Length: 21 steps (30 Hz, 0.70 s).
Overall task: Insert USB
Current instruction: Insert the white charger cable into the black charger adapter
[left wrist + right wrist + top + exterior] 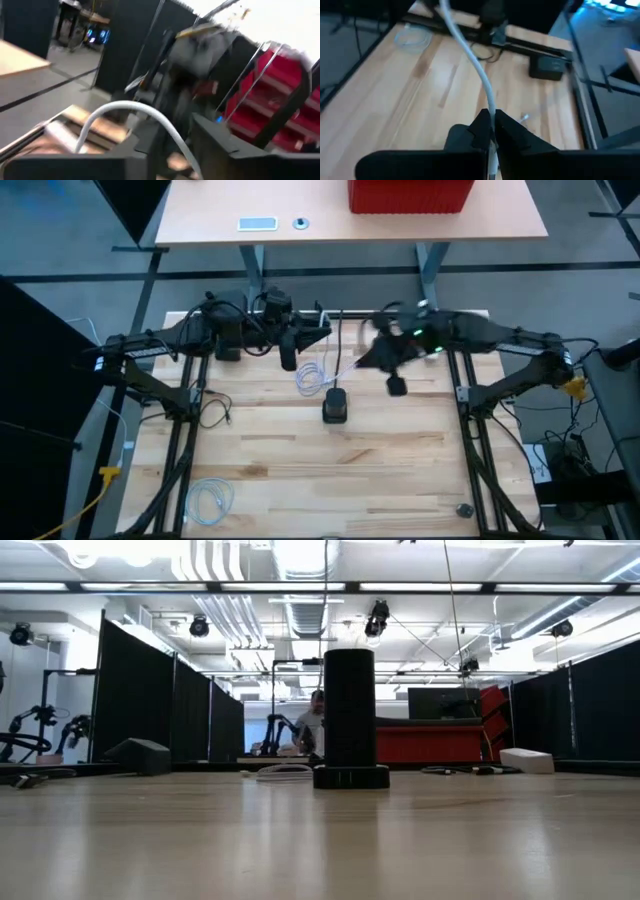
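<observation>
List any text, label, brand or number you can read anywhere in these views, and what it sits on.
None can be read.
Tall black cylindrical device: no marking visible on its face.
Red ribbed plastic bin: no label shows.
Small pale rectangular item on the far desk: any print is too small to tell.

This was a robotics lab or test hall, not a home: a wooden table (300,470) sat inside a dark metal rig with two arms mounted over it. Beyond it stood black curtain partitions (150,700), an open ceiling of strip lights and ducts (250,610), and red bins (440,740). A person (312,725) sat at a far workstation near another robot arm (40,730).
</observation>
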### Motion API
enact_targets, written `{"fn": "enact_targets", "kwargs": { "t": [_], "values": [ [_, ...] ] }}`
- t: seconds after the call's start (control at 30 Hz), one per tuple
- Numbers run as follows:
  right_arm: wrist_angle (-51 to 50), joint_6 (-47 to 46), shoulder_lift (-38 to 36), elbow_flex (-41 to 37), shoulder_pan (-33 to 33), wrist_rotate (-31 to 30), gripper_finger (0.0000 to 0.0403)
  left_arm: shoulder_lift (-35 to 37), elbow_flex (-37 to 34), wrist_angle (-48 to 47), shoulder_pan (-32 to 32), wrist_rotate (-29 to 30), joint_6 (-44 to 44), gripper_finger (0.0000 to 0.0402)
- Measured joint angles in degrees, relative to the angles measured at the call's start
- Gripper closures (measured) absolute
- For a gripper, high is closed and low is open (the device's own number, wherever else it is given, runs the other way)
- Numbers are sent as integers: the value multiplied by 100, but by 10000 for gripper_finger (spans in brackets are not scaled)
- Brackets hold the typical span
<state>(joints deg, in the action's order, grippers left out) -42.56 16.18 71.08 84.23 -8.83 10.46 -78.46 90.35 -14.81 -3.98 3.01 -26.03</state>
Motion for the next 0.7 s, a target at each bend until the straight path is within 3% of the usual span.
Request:
{"fn": "enact_targets", "kwargs": {
  "t": [0.13, 0.27, 0.5, 0.7],
  "values": [
    [-61, -409, -389, -107, -129, 60, 402, 40, 0, -437, 27, 121, 154, 234],
    [-57, -978, -830, -577, -228, 69, 402, -65, -4, -1541, 107, 550, 110, 197],
    [397, -2158, -1424, -1671, -199, 265, 403, -265, -10, -3792, 140, 710, -265, 181],
    [981, -2944, -1729, -2050, -96, 153, 403, -421, -108, -3256, 358, 791, 37, 198]
  ]
}}
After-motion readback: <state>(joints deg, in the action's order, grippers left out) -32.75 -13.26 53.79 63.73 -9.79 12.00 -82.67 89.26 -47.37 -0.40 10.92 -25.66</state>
